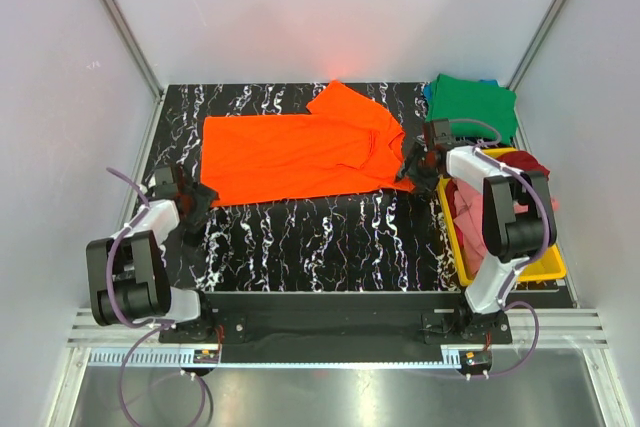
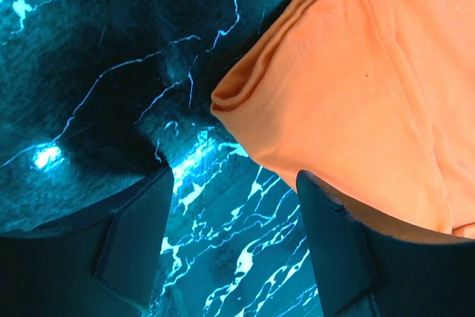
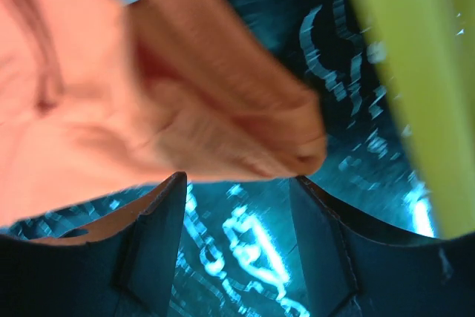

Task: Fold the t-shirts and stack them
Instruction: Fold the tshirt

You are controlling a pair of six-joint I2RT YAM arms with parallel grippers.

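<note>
The right arm (image 1: pixel 505 212) hides much of the dark red shirt (image 1: pixel 530 163) in the tray (image 1: pixel 548 269)

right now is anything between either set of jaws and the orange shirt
Nothing visible. The left jaws stand open at the near-left corner of the orange shirt, the right jaws open at its near-right corner. Only the shirt's edge and bare table show in each gap.

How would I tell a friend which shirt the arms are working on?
Look at the black, white-veined table. Spread across its far half lies the orange t-shirt. It is the only shirt laid out: the green shirt sits folded at the far right corner, and crumpled shirts fill the yellow tray.
</note>
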